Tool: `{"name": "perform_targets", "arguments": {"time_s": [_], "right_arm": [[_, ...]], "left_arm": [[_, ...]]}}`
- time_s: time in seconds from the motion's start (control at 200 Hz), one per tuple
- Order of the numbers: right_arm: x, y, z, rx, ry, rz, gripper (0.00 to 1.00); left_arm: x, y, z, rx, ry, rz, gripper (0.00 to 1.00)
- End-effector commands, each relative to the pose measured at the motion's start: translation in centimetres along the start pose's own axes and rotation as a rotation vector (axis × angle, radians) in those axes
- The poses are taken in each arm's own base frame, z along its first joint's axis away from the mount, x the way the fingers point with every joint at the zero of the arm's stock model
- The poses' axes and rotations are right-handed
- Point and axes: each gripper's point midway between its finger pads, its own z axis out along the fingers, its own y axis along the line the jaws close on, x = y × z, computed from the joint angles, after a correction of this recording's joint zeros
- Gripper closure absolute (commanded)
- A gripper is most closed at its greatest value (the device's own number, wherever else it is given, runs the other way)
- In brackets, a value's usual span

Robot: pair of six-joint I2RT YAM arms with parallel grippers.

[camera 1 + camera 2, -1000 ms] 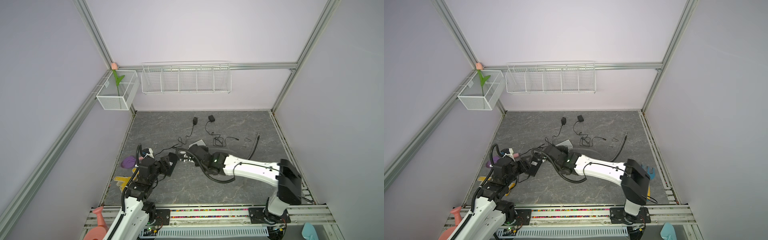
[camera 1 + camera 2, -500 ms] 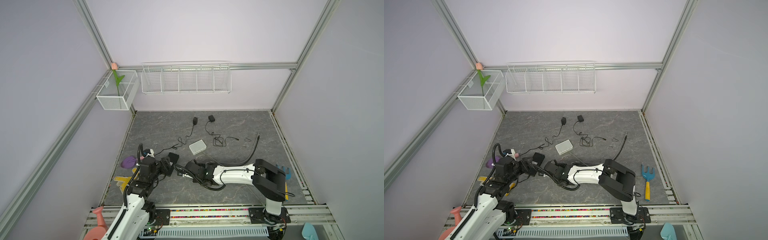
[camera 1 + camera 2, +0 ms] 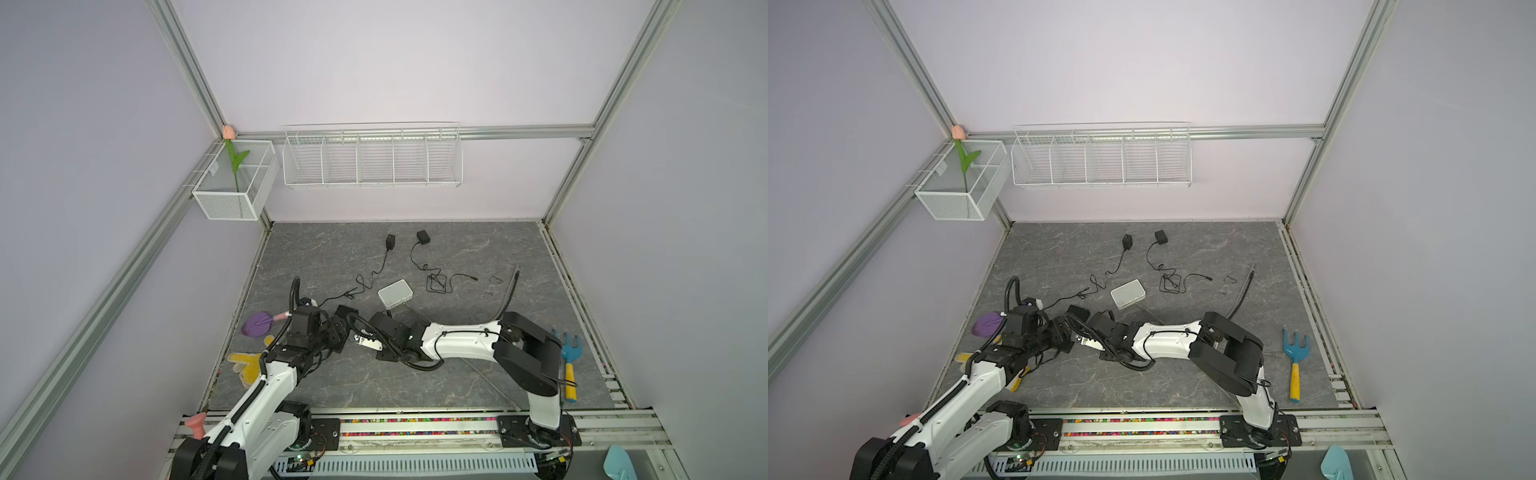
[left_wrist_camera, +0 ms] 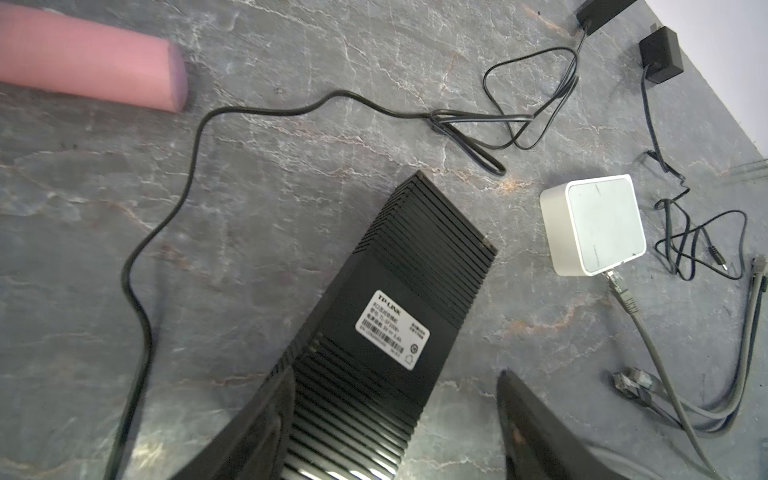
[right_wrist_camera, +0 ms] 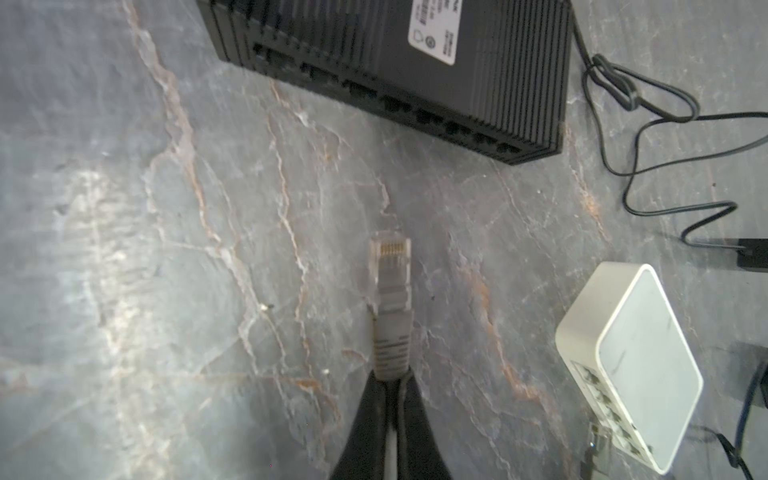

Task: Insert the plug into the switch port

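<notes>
The black switch [image 4: 374, 257] lies label up below the fingers of my left gripper [image 4: 397, 374], which is open. One finger [image 4: 266, 411] is still above the switch's side, and bare floor shows before the other finger [image 4: 523, 419]. My right gripper [image 5: 390, 376] is shut on the grey boot just behind the clear plug [image 5: 390, 257]. The plug points at the switch's row of ports [image 5: 386, 104] with a stretch of floor between them. In both top views the two grippers meet at the front left, by the switch [image 3: 345, 312] [image 3: 1077, 312].
A small white box [image 3: 395, 292] [image 5: 640, 370] with a grey cable [image 4: 623, 295] plugged in lies just behind. Two black adapters [image 3: 390, 241] [image 3: 423, 237] trail thin cords. A purple scoop [image 3: 257, 324] lies at the left wall, a blue rake [image 3: 1295, 353] at the right.
My right arm has drawn back from over the white box toward the front, bringing the plug down beside the left gripper. The white box is now uncovered. The left gripper shifted slightly frontward.
</notes>
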Motion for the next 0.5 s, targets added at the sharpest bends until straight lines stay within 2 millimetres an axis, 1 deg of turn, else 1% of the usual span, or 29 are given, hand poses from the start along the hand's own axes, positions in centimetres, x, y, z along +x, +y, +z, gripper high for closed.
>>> {"name": "perform_targets", "arguments": {"time_s": [0.0,0.115,0.195,0.33,0.41,0.5], "right_arm": [[-0.8,1.3,0.4,-0.088,-0.008,0.019,0.94],[-0.9,1.9,0.6,-0.123,-0.001,0.02,0.93],[-1.3,2.2,0.5,-0.15,-0.01,0.024,0.94],[-1.4,2.5,0.7,-0.167,-0.014,0.028,0.94],[-1.5,2.6,0.8,-0.175,-0.021,0.032,0.94],[-1.7,2.7,0.8,-0.185,-0.028,0.038,0.94]], "left_arm": [[-1.3,-1.0,0.4,0.012,0.0,0.021,0.28],[-0.7,-1.1,1.3,0.006,0.059,0.019,0.32],[-0.4,-1.2,1.7,-0.002,0.101,0.028,0.32],[0.3,-1.5,2.2,0.015,0.152,0.037,0.35],[0.7,-1.9,2.4,0.047,0.171,0.038,0.38],[0.9,-2.4,2.2,0.082,0.173,0.026,0.39]]}}
